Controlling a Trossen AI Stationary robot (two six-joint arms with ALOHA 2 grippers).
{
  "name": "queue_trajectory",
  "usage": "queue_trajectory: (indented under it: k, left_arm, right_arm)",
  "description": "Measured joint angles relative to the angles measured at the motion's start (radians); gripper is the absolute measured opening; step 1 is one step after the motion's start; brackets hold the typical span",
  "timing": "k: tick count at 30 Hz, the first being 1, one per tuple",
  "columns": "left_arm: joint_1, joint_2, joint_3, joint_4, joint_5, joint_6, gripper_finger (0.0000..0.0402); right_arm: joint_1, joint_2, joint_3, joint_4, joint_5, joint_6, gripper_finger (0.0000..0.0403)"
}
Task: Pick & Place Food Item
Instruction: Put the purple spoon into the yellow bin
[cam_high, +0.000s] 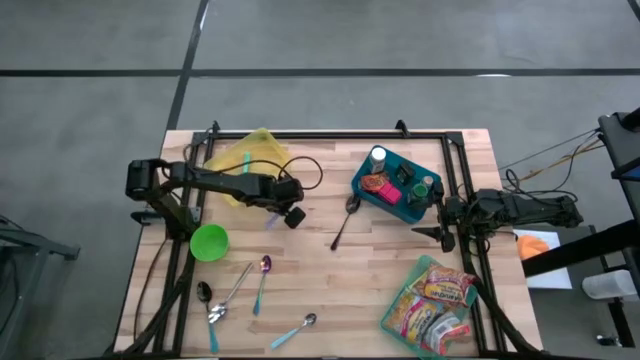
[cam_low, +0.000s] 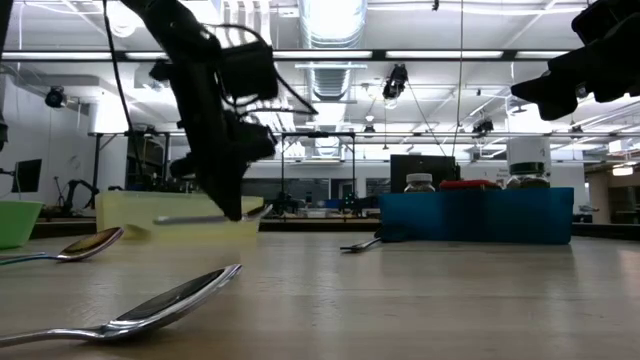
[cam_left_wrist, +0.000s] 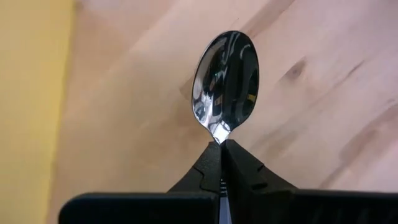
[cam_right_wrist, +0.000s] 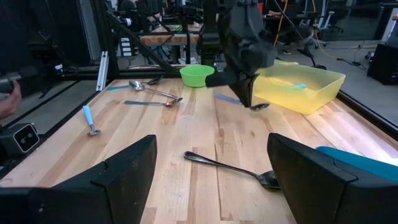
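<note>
- Currently: spoon (cam_left_wrist: 225, 81) clamped at its neck between closed fingers of left gripper (cam_left_wrist: 221, 163), bowl jutting past the fingertips, lifted off the table (cam_high: 380, 290).
- Just behind that gripper: yellow tub (cam_high: 250, 160); beside it: green bowl (cam_high: 209, 242).
- Well apart: right gripper (cam_right_wrist: 211, 165), jaws spread wide, holding nothing, near blue bin (cam_high: 395, 185).

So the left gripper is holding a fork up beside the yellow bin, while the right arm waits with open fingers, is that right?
Not quite: it is a spoon, not a fork. The left wrist view shows its rounded bowl sticking out of the shut left gripper. The rest holds: it is lifted beside the yellow bin, and the right gripper waits open.
</note>
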Motion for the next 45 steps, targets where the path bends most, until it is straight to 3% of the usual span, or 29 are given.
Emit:
queue_trajectory:
  k: [4,10,15,23,31,45]
  left_arm:
    - [0.002,-0.059,0.054,-0.120,-0.054,0.000,0.0003]
    - [0.016,-0.147,0.145,-0.376,-0.225,-0.042,0.0003]
    - [0.063,-0.231,0.149,-0.490,-0.342,-0.063,0.0003]
    - [0.218,-0.308,0.061,-0.469,-0.340,-0.051,0.0003]
    - [0.336,-0.303,-0.058,-0.283,-0.227,0.150,0.0003]
    - [0.376,-0.303,-0.141,-0.159,-0.155,0.184,0.0003]
  right_arm:
    - [0.000,0.000,0.000,0.000,0.000,0.000,0.0303]
    - [0.000,0.000,0.000,0.000,0.000,-0.001,0.0303]
    - [0.000,0.000,0.000,0.000,0.000,-0.001,0.0303]
    - [0.000,0.000,0.000,0.000,0.000,0.000,0.0303]
    - [0.000,0.000,0.000,0.000,0.000,-0.001,0.0303]
    - [0.000,0.000,0.000,0.000,0.000,-0.001,0.0303]
